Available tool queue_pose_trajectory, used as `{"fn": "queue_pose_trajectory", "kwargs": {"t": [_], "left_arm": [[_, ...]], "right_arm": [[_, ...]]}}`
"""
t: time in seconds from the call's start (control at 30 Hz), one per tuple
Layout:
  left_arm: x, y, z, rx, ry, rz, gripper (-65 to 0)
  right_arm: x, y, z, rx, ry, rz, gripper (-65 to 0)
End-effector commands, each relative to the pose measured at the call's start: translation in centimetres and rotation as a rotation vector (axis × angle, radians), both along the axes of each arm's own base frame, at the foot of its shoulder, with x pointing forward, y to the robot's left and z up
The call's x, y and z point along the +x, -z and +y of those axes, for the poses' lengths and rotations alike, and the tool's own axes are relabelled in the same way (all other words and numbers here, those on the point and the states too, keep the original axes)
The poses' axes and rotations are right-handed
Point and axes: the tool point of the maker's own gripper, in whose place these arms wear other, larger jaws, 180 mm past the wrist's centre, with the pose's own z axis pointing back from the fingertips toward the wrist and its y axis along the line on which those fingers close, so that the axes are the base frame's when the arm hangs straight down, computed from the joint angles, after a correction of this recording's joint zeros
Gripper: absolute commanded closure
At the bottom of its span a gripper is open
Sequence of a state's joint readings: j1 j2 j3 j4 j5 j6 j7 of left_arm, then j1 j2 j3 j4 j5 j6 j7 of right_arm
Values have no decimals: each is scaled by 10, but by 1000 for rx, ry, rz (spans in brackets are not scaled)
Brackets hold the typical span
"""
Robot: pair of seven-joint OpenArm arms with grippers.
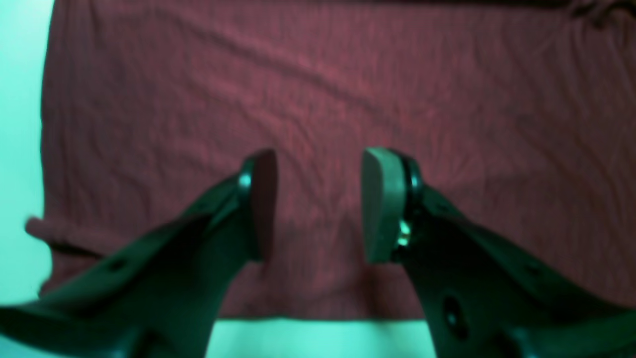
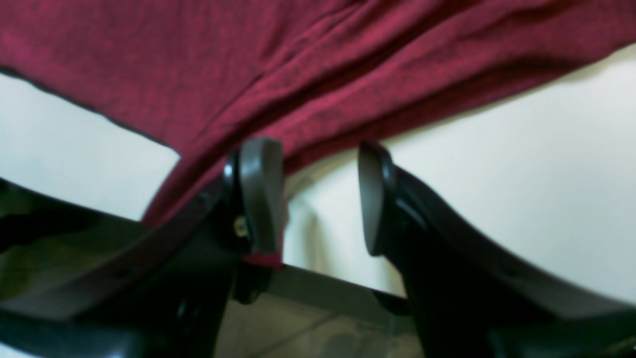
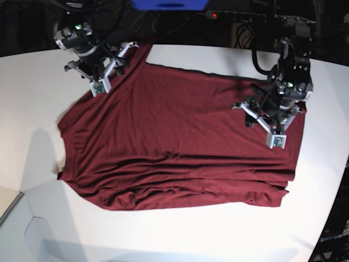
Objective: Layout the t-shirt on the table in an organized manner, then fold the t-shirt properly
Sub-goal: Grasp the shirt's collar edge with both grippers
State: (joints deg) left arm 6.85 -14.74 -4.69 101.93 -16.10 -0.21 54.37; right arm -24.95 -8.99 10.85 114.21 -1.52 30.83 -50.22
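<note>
The dark maroon t-shirt (image 3: 174, 136) lies spread across the white table (image 3: 191, 234), with creases near its lower hem. My left gripper (image 3: 268, 112) hovers over the shirt's right side. In the left wrist view it (image 1: 318, 204) is open above the wrinkled t-shirt (image 1: 318, 89), with nothing between its pads. My right gripper (image 3: 101, 66) is at the shirt's far left corner. In the right wrist view it (image 2: 320, 199) is open, with bare table (image 2: 497, 174) between its pads. There the t-shirt (image 2: 298, 59) has a strip of its edge running down behind the left finger (image 2: 261, 194).
A power strip with a red light (image 3: 214, 15), cables and a blue object (image 3: 169, 4) sit behind the table's far edge. The table's curved edge (image 3: 13, 204) drops off at the lower left. Floor (image 2: 323, 323) shows below the edge in the right wrist view.
</note>
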Motion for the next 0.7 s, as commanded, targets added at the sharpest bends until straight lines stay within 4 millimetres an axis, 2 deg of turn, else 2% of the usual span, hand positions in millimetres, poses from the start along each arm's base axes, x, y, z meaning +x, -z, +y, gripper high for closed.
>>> {"fn": "queue_pose_trajectory", "kwargs": {"t": [0.0, 0.13, 0.23, 0.4, 0.53, 0.67], "left_arm": [[9, -12, 1, 4, 6, -45, -269], [8, -7, 1, 5, 4, -29, -269], [7, 1, 5, 5, -7, -8, -269], [8, -2, 6, 6, -9, -15, -269], [7, -3, 6, 7, -8, -14, -269], [3, -12, 13, 37, 9, -37, -269]], "right_arm": [[3, -7, 3, 25, 6, -25, -260], [-11, 0, 8, 36, -4, 18, -260], [-22, 3, 25, 60, -47, 41, -260], [-36, 6, 50, 98, -107, 72, -260], [-40, 10, 52, 105, -111, 88, -260], [-43, 20, 54, 112, -110, 115, -260]]}}
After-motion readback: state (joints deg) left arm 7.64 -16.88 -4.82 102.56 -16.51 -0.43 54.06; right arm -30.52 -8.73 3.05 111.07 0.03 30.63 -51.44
